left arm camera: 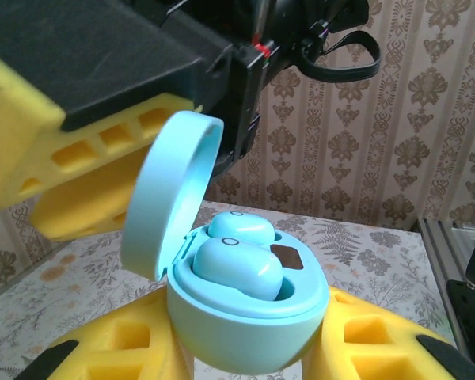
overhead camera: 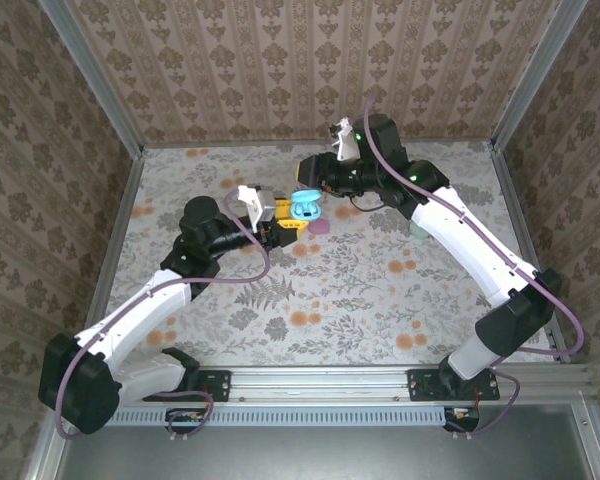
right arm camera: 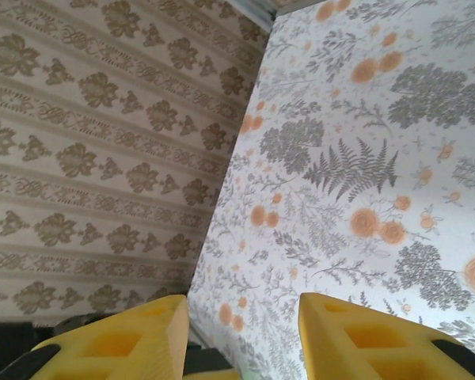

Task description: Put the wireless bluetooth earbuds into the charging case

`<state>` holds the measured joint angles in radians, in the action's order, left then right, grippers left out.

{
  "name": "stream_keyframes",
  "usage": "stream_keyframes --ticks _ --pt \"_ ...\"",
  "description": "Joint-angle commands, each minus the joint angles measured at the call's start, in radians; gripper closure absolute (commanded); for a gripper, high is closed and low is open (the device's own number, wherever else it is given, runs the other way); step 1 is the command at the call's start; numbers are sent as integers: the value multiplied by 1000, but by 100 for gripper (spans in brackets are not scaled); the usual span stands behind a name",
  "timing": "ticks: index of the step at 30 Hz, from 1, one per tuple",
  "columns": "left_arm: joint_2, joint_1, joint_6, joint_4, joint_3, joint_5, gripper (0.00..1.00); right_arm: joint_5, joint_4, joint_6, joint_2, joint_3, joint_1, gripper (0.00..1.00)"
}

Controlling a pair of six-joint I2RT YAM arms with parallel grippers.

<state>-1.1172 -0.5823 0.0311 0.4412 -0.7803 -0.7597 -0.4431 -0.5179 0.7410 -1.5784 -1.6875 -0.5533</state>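
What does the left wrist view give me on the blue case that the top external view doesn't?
Left wrist: two blue earbuds seated inside, with the lid hinged up. Top external: a pink case lying on the mat just beside it, and a mint object by the right arm. Both: the blue charging case pinched in the left claw.

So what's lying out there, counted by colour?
Blue: 3 (open case, with front bud and back bud seated in it)
Pink: 1 (pink piece, rounded)
Mint: 1 (mint piece, partly hidden)
Total: 5
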Motion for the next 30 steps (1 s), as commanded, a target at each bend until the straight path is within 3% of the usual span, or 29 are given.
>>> stream_keyframes --ticks 1,8,14,21,26,30 --pt "2 -5 -21 3 -36 17 71 -68 -11 12 49 32 4 57" --pt "-14 -1 13 45 -39 34 71 -75 104 66 169 212 10 52" --pt "-28 5 61 99 -34 28 71 -160 371 223 280 399 42 41" --pt "-43 9 113 167 -31 28 71 -267 535 363 268 487 59 34" --pt "-53 10 158 221 -23 28 71 -335 671 461 222 514 59 35" --pt "-58 12 168 234 -21 31 71 -353 711 485 221 530 61 42"
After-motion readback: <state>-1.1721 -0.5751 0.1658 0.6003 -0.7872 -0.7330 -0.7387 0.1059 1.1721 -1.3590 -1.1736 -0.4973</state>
